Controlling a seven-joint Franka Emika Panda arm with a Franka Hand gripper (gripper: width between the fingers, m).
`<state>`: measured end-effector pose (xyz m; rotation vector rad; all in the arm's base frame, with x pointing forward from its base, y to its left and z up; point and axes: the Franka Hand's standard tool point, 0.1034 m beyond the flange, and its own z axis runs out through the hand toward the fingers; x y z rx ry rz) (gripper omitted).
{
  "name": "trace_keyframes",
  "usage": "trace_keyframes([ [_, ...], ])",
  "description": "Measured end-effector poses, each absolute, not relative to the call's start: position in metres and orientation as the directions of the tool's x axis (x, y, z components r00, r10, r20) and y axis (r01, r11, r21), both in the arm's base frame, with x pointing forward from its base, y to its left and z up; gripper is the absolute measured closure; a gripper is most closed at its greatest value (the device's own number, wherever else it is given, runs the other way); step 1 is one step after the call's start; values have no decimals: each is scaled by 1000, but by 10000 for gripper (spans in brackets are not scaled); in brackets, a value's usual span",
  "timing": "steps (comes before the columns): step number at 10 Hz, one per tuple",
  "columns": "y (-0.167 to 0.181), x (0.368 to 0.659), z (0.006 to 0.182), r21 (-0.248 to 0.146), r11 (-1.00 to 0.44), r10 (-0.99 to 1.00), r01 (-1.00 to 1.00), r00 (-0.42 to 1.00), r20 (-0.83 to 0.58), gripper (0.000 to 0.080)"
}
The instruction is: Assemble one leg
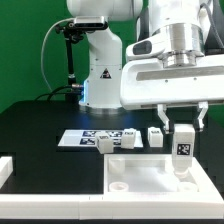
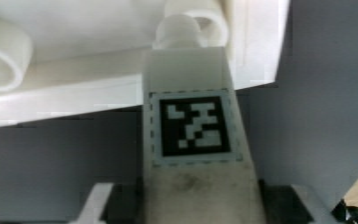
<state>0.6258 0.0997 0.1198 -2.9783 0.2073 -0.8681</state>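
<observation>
My gripper (image 1: 183, 128) is shut on a white leg (image 1: 183, 150) with a black-and-white tag on its side. The leg hangs upright over the near right corner of the large white panel (image 1: 140, 180), its lower end at or just above a round socket there. In the wrist view the leg (image 2: 194, 110) runs out from between my fingers (image 2: 105, 200), and its tip overlaps a round socket (image 2: 197, 28) of the panel (image 2: 87, 90). Whether the tip touches the socket I cannot tell. Three more legs (image 1: 130, 139) lie on the table behind the panel.
The marker board (image 1: 82, 138) lies flat on the black table behind the panel. A white part (image 1: 6, 165) shows at the exterior view's left edge. The robot's base (image 1: 100, 75) stands at the back. Another socket (image 2: 2, 62) shows in the wrist view.
</observation>
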Motion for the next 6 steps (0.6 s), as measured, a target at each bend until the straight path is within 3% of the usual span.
trace_keyframes([
  [3,99,624,111,-51,-993,-114,-103,839,533,512],
  [6,108,632,112,-60,-994,-112,-95,829,548,512],
])
